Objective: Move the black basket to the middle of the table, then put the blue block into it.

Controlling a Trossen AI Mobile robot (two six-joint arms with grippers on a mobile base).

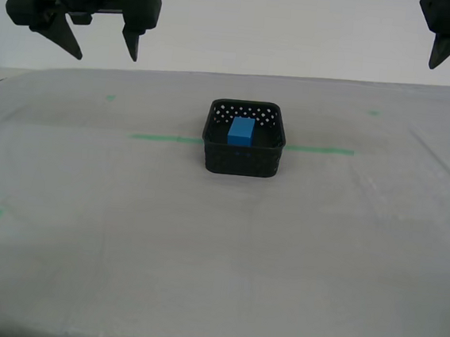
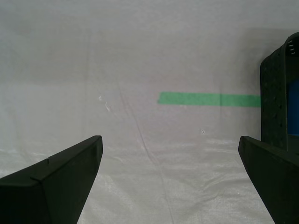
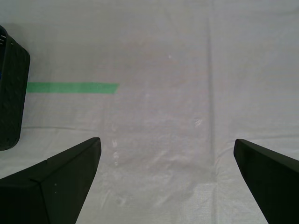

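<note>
Exterior view: the black basket [image 1: 243, 142] stands upright near the middle of the table [image 1: 122, 246], astride the green tape line [image 1: 164, 138], well clear of every table edge. The blue block [image 1: 241, 130] sits inside it, its long axis running roughly toward the far edge. Bare sheeting lies open all round. My first gripper [image 3: 166, 179] is spread wide and empty above bare sheeting, the basket wall [image 3: 10, 93] off to one side, apart from the fingers. My second gripper [image 2: 170, 179] is likewise spread and empty, the basket [image 2: 275, 102] beside one finger; contact cannot be judged
</note>
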